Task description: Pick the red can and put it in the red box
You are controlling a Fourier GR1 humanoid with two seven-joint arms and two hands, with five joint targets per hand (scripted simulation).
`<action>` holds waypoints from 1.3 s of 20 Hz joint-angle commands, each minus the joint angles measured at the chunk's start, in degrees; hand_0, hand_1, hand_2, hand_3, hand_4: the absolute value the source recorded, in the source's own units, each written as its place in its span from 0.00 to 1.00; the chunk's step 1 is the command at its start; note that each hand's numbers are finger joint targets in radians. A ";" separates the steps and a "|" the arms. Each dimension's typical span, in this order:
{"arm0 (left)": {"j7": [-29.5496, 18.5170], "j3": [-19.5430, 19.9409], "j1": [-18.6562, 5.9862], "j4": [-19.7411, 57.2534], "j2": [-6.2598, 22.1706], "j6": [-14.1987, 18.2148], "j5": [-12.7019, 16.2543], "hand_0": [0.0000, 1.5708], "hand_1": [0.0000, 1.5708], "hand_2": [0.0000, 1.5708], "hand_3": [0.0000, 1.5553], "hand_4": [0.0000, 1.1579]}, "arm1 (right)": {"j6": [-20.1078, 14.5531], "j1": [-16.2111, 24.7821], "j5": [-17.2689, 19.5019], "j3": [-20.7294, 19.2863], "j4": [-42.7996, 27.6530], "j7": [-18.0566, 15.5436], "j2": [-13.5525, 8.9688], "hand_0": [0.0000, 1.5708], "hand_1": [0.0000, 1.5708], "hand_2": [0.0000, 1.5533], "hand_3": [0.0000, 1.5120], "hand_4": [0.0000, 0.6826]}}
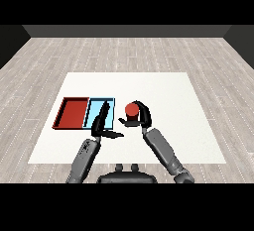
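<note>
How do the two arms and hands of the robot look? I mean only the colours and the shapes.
Both forearms are grey, rounded and tube-shaped, with a slightly glossy surface, and they come in from the lower corners of the head view. Each ends in a black hand with slim fingers and a thumb: the left hand and the right hand. No cables or sleeves can be seen on them.

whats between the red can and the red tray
In the head view, the light blue tray lies between the red can and red tray, with the left hand over it.
</note>
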 commanded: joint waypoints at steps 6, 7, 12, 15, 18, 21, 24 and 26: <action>-1.54 -7.48 -5.05 8.43 -0.02 6.20 5.09 0.00 0.00 0.00 0.00 0.00 | -2.01 -2.71 -3.81 2.44 5.67 -4.81 0.39 0.93 0.93 0.93 0.92 0.92; -2.25 -4.80 -6.65 12.34 -0.02 3.11 6.38 0.00 0.00 0.00 0.00 0.00 | -5.68 -1.26 -1.89 6.00 0.02 -1.14 0.39 0.93 0.93 0.93 0.92 0.93; -8.60 -9.61 -6.72 17.34 -0.02 7.27 8.63 0.00 0.00 0.00 0.00 0.00 | -3.71 -3.85 -1.19 2.98 -1.46 2.18 0.40 0.92 0.92 0.93 0.92 0.93; -6.89 -7.45 -11.88 21.16 -0.02 5.13 10.63 0.00 0.00 0.00 0.00 0.00 | -4.36 -3.77 -1.50 3.88 1.69 -0.49 0.40 0.92 0.92 0.92 0.91 0.93; -6.25 -3.78 -9.61 20.62 -0.02 1.05 9.25 0.00 0.00 0.00 0.00 0.00 | -2.03 -4.59 -4.17 2.74 4.28 -2.38 0.40 0.91 0.91 0.92 0.91 0.92; -2.63 -6.71 -6.86 13.67 -0.02 2.82 8.22 0.00 0.00 0.00 0.00 0.00 | -4.81 -5.88 -6.09 5.97 4.18 -3.15 0.40 0.91 0.91 0.93 0.91 0.92; -5.91 -9.45 -7.78 16.03 -0.02 4.50 12.14 0.00 0.00 0.00 0.00 0.00 | -5.07 -2.30 -4.61 6.99 -0.25 -1.89 0.40 0.92 0.92 0.92 0.91 0.92; -2.86 -7.96 -10.07 16.30 -0.02 3.64 11.86 0.00 0.00 0.00 0.00 0.00 | -6.35 -4.17 -9.04 10.30 3.01 -3.64 0.40 0.94 0.94 0.93 0.91 0.91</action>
